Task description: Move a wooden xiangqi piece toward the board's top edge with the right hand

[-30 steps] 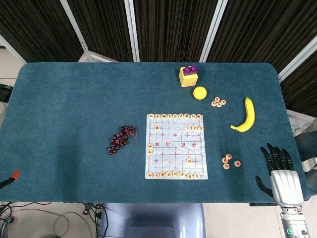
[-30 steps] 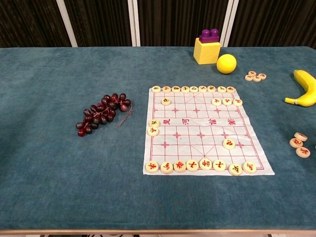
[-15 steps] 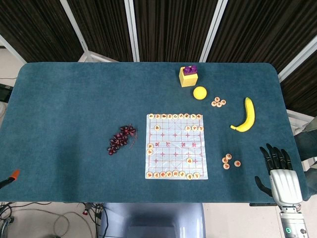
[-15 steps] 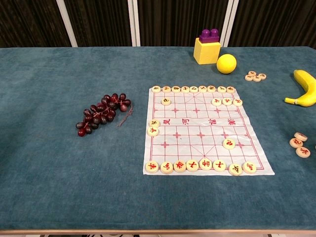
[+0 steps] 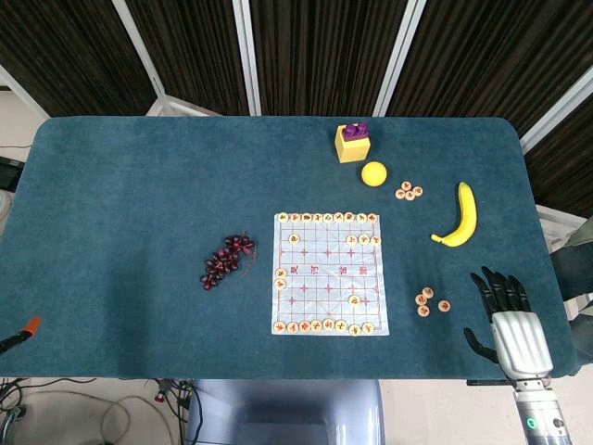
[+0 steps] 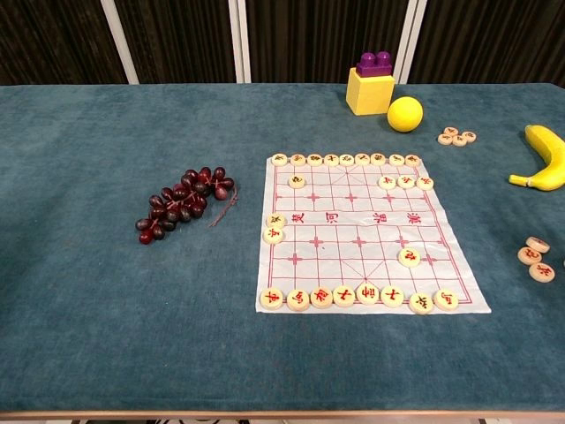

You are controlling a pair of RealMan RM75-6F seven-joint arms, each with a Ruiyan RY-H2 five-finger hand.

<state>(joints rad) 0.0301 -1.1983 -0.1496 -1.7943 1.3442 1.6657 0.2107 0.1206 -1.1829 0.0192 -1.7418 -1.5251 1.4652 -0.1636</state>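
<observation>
A white xiangqi board (image 5: pixel 329 273) (image 6: pixel 366 231) lies in the middle of the blue table. Round wooden pieces line its top row (image 5: pixel 329 218) and bottom row (image 5: pixel 329 325) (image 6: pixel 357 296). A lone piece (image 5: pixel 354 299) (image 6: pixel 409 256) sits on the board's lower right part. My right hand (image 5: pixel 505 315) hovers at the table's near right corner, well right of the board, fingers spread and holding nothing. It shows only in the head view. The left hand just shows at the left edge of the head view.
Dark grapes (image 5: pixel 225 260) (image 6: pixel 181 203) lie left of the board. A banana (image 5: pixel 460 218) (image 6: pixel 547 157), a yellow ball (image 5: pixel 373 173), a yellow block with a purple top (image 5: pixel 352 142) and loose pieces (image 5: pixel 429 300) (image 5: pixel 409 191) lie right of and behind the board.
My right hand has shifted a little left in the frame, toward the loose pieces. Nothing on the board has moved.
</observation>
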